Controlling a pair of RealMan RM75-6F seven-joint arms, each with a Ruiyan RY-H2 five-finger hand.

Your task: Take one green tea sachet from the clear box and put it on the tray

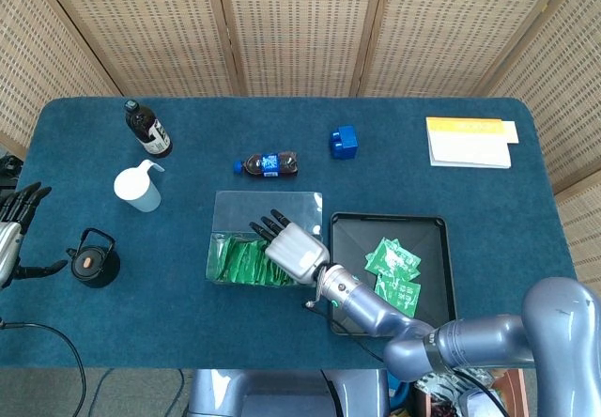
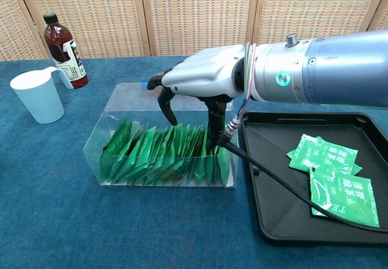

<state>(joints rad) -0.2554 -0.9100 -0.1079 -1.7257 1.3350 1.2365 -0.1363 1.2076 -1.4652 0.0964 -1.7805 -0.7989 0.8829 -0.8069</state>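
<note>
The green tea sachets (image 2: 162,155) stand upright in a packed row inside the clear box (image 2: 121,108), which sits near the middle of the desk's (image 1: 507,220) front half. The right hand (image 2: 197,84) reaches down into the box with its fingers apart; one fingertip (image 2: 212,143) is down among the sachets at the row's right end, another hangs just above the row. Whether it pinches a sachet cannot be told. Just beside the box, toward the desk's right edge, lies the black tray (image 2: 285,129) with loose sachets (image 2: 330,172) already in it. The left hand (image 1: 17,212) hangs over the desk's left edge, fingers spread, holding nothing. Near that edge stand a small black teapot (image 1: 92,259), a white cup (image 1: 139,187) and a dark bottle (image 1: 147,128). Behind the box lies a small bottle (image 1: 269,164) on its side, with a blue block (image 1: 344,141) beside it and a yellow-edged pad (image 1: 470,141) toward the back right corner.
</note>
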